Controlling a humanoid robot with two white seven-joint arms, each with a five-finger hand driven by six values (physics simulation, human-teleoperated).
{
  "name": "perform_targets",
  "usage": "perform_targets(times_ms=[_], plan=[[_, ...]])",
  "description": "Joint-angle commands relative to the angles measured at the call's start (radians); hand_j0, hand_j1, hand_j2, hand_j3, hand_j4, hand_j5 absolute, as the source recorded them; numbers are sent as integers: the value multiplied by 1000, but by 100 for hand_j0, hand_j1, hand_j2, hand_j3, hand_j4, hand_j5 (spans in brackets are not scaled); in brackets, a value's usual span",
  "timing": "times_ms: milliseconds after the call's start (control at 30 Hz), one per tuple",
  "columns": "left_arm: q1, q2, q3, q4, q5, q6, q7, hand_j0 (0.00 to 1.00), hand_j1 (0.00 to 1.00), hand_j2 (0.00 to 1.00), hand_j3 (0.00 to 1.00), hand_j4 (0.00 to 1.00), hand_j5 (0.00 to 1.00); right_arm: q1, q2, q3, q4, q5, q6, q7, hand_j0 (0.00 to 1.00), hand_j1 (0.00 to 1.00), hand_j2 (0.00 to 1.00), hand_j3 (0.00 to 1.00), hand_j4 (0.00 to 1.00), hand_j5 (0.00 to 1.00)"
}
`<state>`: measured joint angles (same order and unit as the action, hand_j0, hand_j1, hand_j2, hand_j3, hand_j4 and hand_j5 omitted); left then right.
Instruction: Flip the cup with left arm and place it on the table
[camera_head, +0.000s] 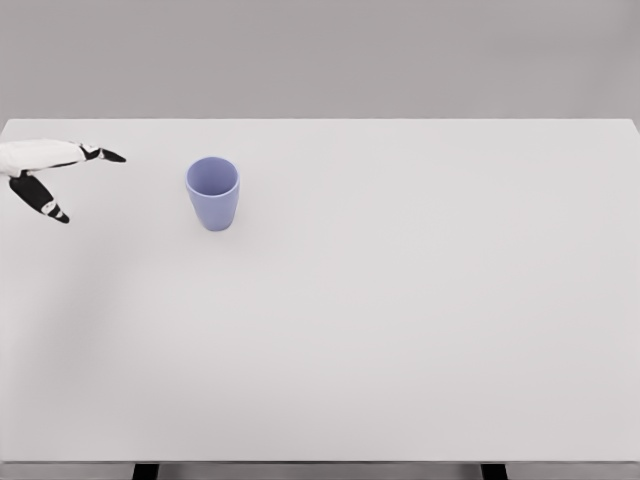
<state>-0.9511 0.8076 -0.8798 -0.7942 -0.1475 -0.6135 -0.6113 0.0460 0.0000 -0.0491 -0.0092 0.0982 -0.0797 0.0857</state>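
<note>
Our left hand (45, 175) shows at the left edge of the white table (400, 330), fingers spread wide and holding nothing, near the lavender cup (212, 193) but apart from it. The cup stands upright, mouth up, on the table's far-left part. Judging by that, the flip looks done; next we need only clear the arm without knocking the cup.

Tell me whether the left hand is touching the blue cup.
Apart. The head view shows bare white table between the left hand at the left edge, fingers spread, and the cup, which stands upright, opening up.
</note>
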Motion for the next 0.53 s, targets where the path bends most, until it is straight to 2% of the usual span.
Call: perform_targets(times_ms=[0, 500], plan=[[0, -2, -4, -13, -38, 3, 0, 100, 100, 100, 100, 100, 100, 0, 0, 0, 0, 0, 0, 0, 100, 100, 100, 100, 100, 100], [-2, -5, -4, -3, -38, 3, 0, 100, 100, 100, 100, 100, 100, 0, 0, 0, 0, 0, 0, 0, 100, 100, 100, 100, 100, 100]])
